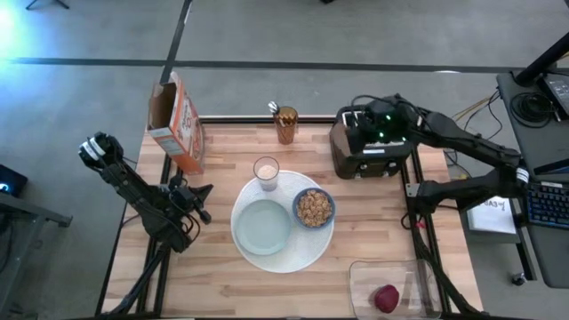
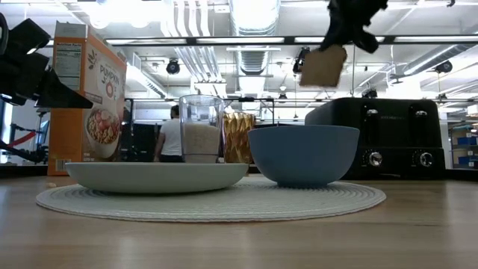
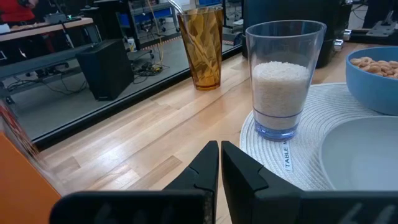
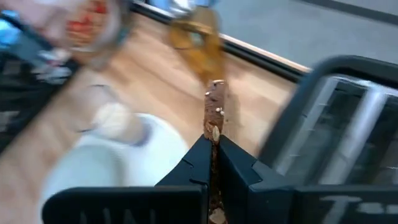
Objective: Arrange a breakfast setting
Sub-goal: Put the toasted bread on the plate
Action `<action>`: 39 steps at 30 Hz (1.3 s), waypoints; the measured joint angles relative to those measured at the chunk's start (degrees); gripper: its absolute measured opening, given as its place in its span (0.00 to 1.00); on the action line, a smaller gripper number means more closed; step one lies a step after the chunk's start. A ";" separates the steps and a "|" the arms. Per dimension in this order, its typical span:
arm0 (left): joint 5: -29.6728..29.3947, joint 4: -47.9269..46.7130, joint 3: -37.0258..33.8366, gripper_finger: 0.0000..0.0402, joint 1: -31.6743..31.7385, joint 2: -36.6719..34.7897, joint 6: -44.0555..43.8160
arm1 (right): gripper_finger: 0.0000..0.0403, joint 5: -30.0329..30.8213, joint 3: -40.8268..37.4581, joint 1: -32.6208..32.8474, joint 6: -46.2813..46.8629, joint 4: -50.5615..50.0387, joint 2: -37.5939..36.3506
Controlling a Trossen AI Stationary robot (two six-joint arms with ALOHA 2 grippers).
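Above the toaster [image 2: 388, 138], toast [image 2: 323, 66] in right tool [image 2: 345, 37].

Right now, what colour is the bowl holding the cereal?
Blue; the bowl shows best in the low view.

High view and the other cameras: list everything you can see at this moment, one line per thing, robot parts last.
placemat: 1, white, table centre
plate: 1, pale green-white, on the placemat
bowl: 1, blue, holds cereal, on the placemat's right part
glass of rice: 1, clear with white fill, behind the plate
toast: 1, brown, held above the toaster
toaster: 1, black, right rear
cereal box: 1, orange-and-white, left rear
amber tumbler: 1, rear edge
red fruit: 1, in a clear container, front right
left end effector: shut, empty, left of the plate
right end effector: shut on toast, over the toaster
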 joint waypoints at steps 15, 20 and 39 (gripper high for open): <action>-0.03 -1.08 0.00 0.00 0.02 0.00 -0.01 | 0.02 4.39 -0.61 31.06 6.03 18.57 6.11; -0.03 -1.33 0.00 0.00 0.01 0.00 -0.01 | 0.02 7.09 -0.61 37.56 4.71 25.92 13.58; 0.00 -1.39 0.00 0.00 0.00 -0.02 0.01 | 0.02 2.51 -0.63 39.21 4.67 50.06 34.99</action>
